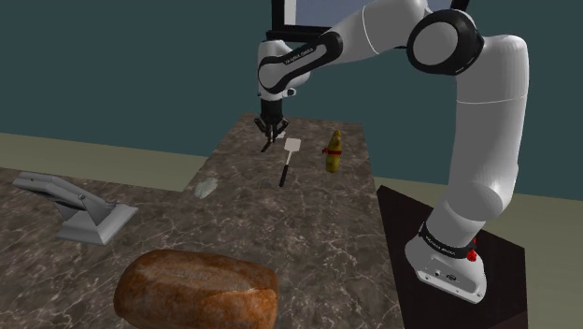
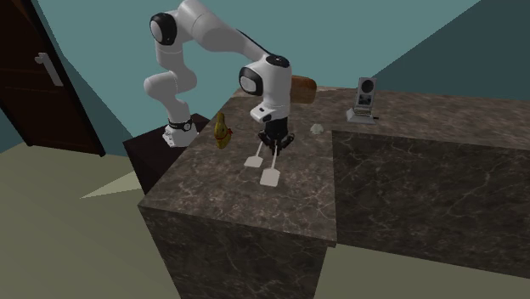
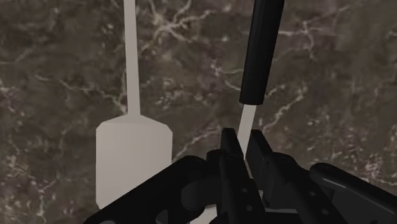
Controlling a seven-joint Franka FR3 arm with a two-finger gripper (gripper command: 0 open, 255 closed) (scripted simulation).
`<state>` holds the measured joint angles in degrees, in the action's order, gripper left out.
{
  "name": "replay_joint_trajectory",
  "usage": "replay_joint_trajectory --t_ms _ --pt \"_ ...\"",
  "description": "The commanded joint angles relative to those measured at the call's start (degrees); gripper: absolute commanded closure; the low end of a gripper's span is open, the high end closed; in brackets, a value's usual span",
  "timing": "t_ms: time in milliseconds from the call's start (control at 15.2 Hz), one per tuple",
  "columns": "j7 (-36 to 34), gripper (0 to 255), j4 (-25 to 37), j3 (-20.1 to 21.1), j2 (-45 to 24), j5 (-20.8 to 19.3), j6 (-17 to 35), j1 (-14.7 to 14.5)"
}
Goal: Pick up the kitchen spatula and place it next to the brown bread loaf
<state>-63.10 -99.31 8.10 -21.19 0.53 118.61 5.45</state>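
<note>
My gripper [image 3: 245, 153] is shut on the thin white shaft of the kitchen spatula [image 3: 259, 57], whose black handle runs away from the fingers over the dark marble counter. In the shoulder view, a white blade with a dark handle [image 1: 291, 150] shows just right of the gripper [image 1: 271, 140] at the counter's far end. The second exterior view shows the gripper [image 2: 276, 146] low over the counter, above a white blade [image 2: 270, 177]. The brown bread loaf [image 1: 196, 290] lies at the counter's near end in the shoulder view. It shows behind the arm [image 2: 302, 87] in the second exterior view.
A second, white-bladed spatula shape [image 3: 133, 159] lies flat beside the held one, its blade [image 2: 253, 161] level with the fingers. Also on the counter are a yellow bottle [image 1: 333, 152], a grey stand-like device [image 1: 79, 207] and a small pale object [image 1: 206, 187]. The counter's edge [image 2: 246, 221] drops off beyond the blades.
</note>
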Motion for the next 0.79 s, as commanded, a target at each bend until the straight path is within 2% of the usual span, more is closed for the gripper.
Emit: replay_joint_trajectory --t_ms 0,726 --pt "0.1 255 0.4 0.0 0.7 0.1 -1.1 0.1" --pt "0.0 255 5.4 0.1 3.2 0.4 -8.6 0.2"
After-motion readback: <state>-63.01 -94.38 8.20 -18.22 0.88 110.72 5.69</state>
